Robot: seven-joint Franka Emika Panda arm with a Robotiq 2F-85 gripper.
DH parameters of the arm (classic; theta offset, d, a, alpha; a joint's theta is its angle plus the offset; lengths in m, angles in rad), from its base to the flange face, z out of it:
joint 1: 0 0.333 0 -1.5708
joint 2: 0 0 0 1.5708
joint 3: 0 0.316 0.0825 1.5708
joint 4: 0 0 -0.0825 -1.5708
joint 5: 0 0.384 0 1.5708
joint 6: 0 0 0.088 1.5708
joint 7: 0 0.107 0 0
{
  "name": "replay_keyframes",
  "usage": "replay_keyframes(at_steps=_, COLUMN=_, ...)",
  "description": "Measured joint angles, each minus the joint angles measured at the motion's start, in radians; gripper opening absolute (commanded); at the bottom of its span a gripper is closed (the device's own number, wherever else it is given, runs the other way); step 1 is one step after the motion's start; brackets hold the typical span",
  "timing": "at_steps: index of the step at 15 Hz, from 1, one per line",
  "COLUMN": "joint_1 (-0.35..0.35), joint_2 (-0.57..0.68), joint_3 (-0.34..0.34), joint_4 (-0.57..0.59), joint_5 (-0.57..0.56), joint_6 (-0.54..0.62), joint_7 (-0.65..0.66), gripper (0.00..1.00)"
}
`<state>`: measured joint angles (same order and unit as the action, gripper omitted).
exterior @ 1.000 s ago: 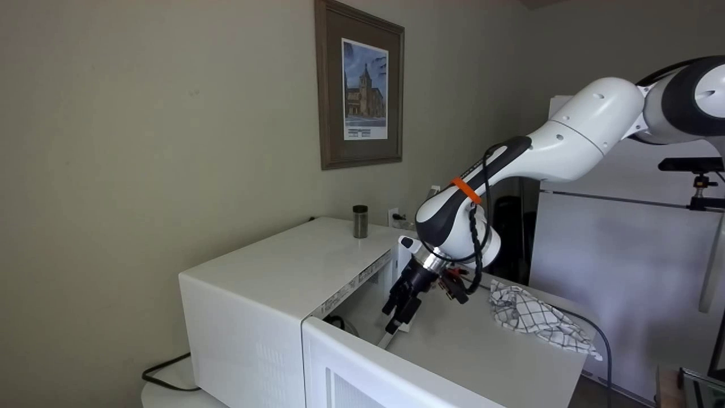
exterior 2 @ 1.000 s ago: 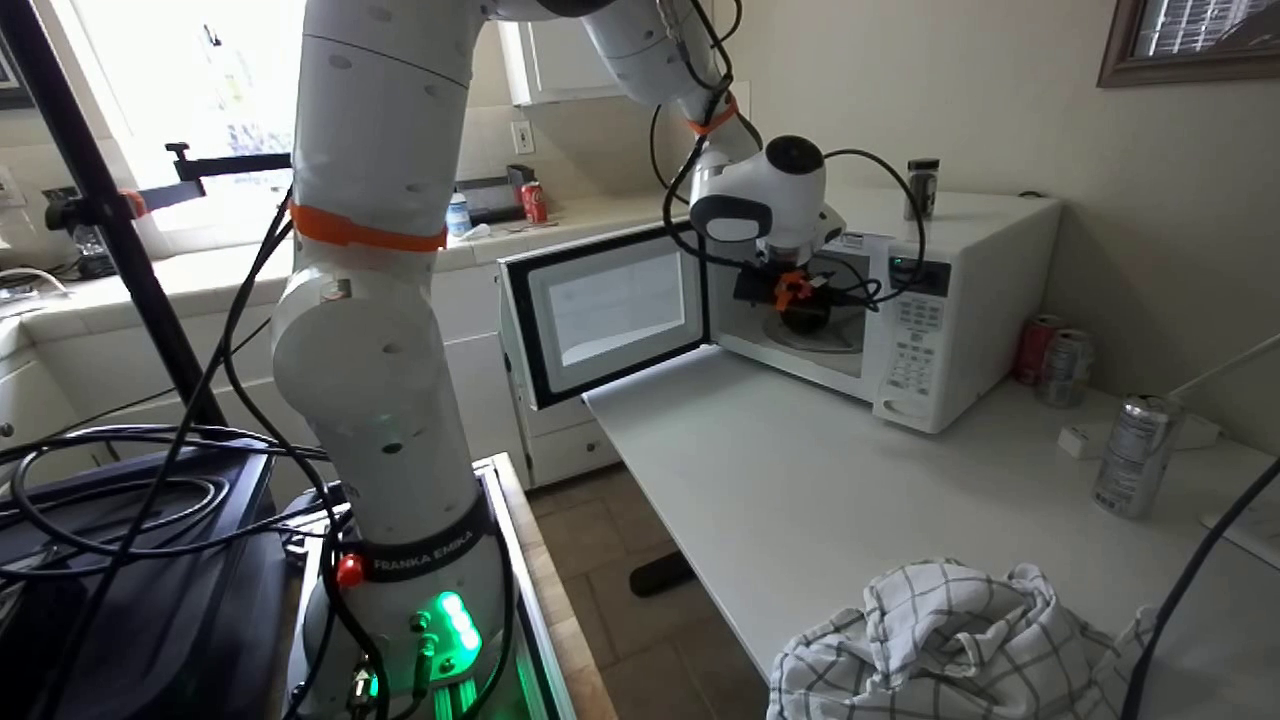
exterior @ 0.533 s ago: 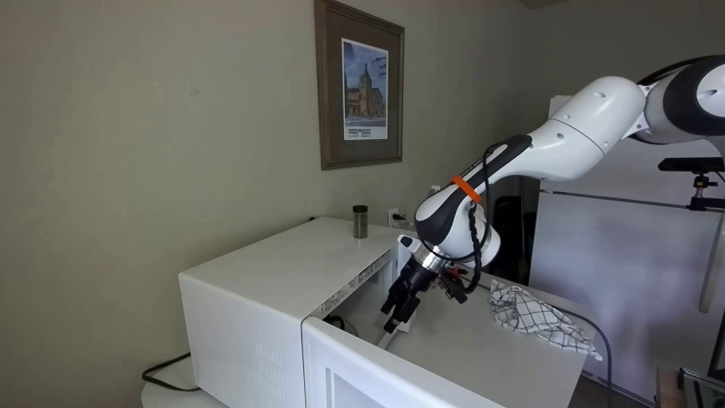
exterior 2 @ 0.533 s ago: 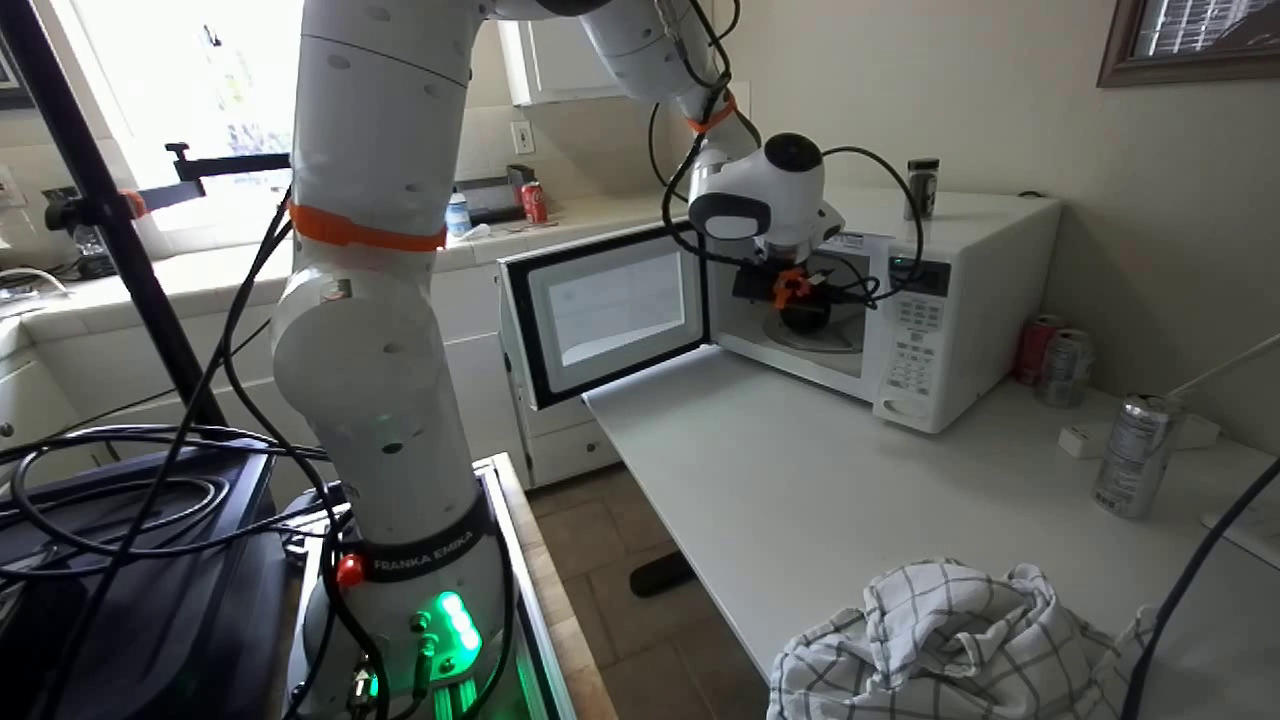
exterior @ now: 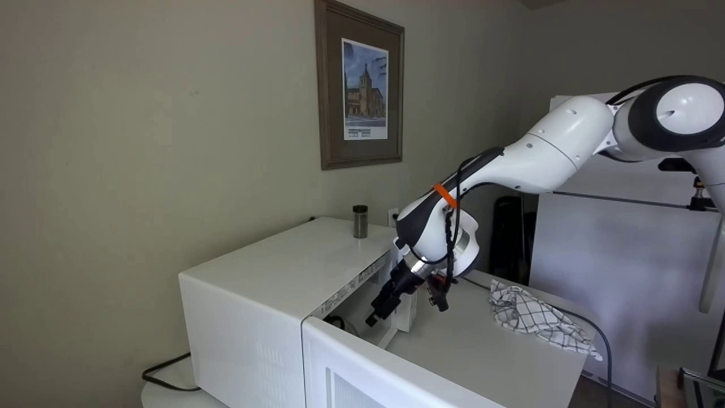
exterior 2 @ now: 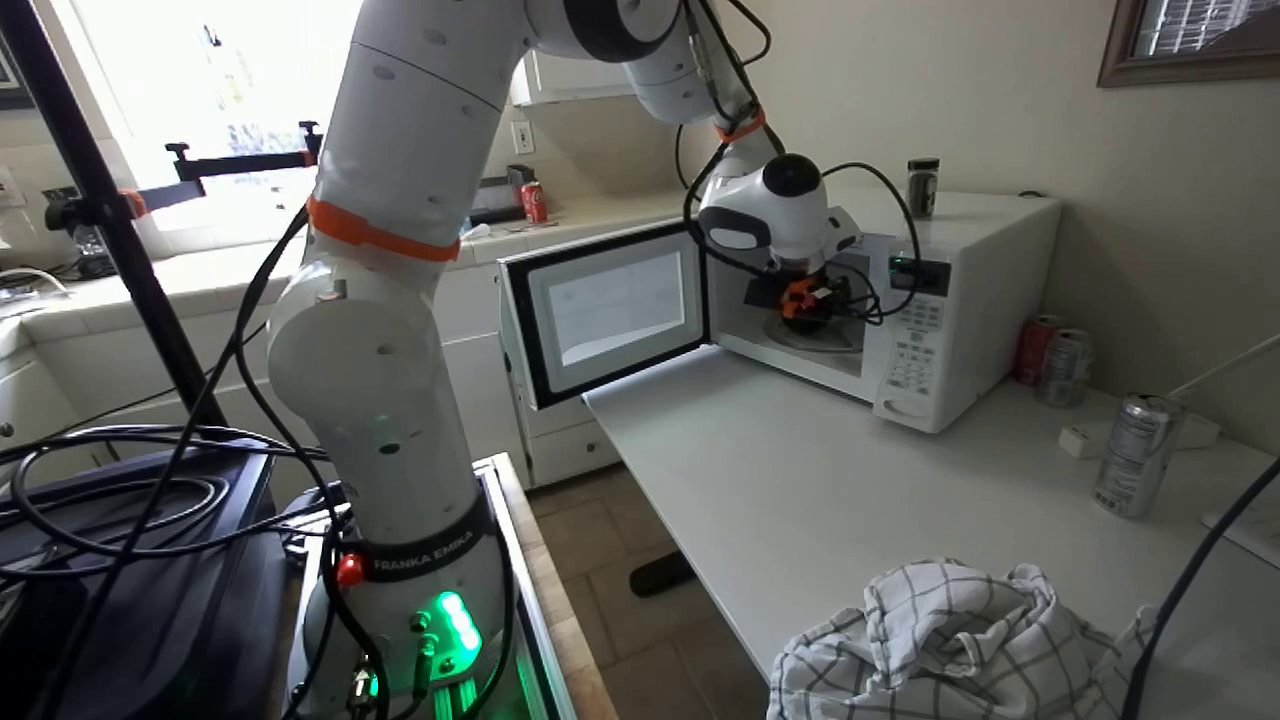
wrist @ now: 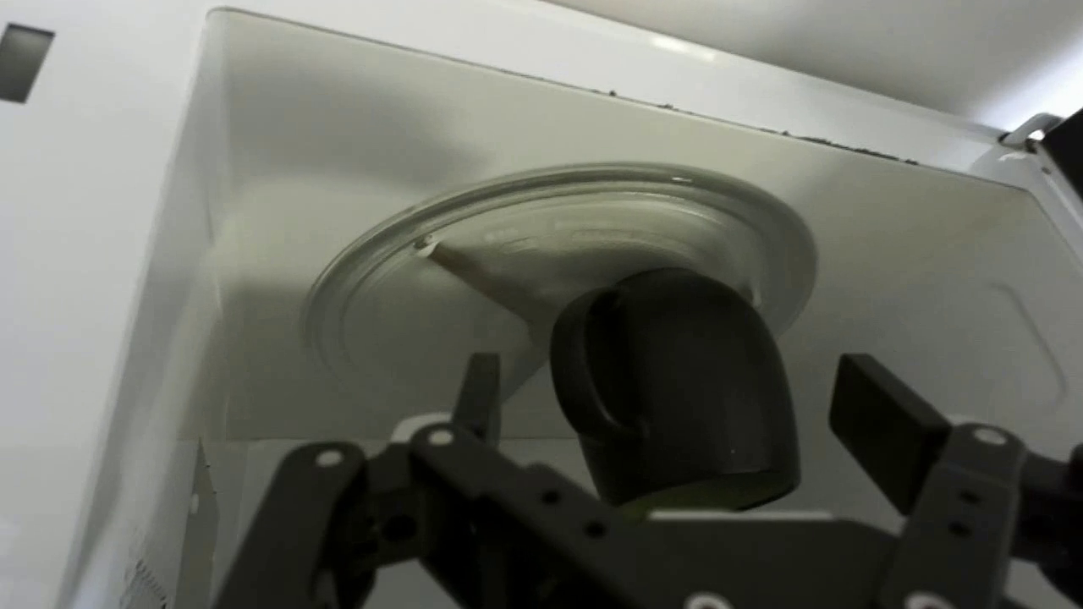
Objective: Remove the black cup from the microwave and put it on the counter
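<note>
The black cup stands on the glass turntable inside the white microwave. In the wrist view its handle faces left and its mouth points toward the bottom of the picture. A bit of it shows in an exterior view. My gripper is open, with one finger on the handle side and the other finger on the far side, gaps showing at both. In an exterior view the gripper is at the microwave's opening, tilted down. The white counter extends in front of the microwave.
The microwave door stands open beside the arm. A small dark jar stands on the microwave top. A checked cloth and a silver can are on the counter. More cans stand beside the microwave.
In the last half second the arm has lowered and the gripper has moved further toward the microwave's inside. The wrist has turned, so the fingers now line up one behind the other in an exterior view.
</note>
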<state>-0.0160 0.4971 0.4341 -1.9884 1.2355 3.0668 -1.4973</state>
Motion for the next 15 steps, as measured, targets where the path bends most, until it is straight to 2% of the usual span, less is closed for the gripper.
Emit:
replay_keyframes(at_steps=6, joint_1=-0.077, joint_2=0.137, joint_3=0.113, joint_4=0.170, joint_5=0.162, joint_6=0.064, joint_7=-0.277, gripper=1.00)
replay_keyframes(at_steps=12, joint_1=-0.121, joint_2=0.168, joint_3=0.167, joint_4=0.204, joint_5=0.292, joint_6=0.089, joint_7=-0.493, gripper=1.00)
replay_keyframes(at_steps=15, joint_1=-0.123, joint_2=0.181, joint_3=0.171, joint_4=0.210, joint_5=0.359, joint_6=0.089, joint_7=-0.548, gripper=1.00)
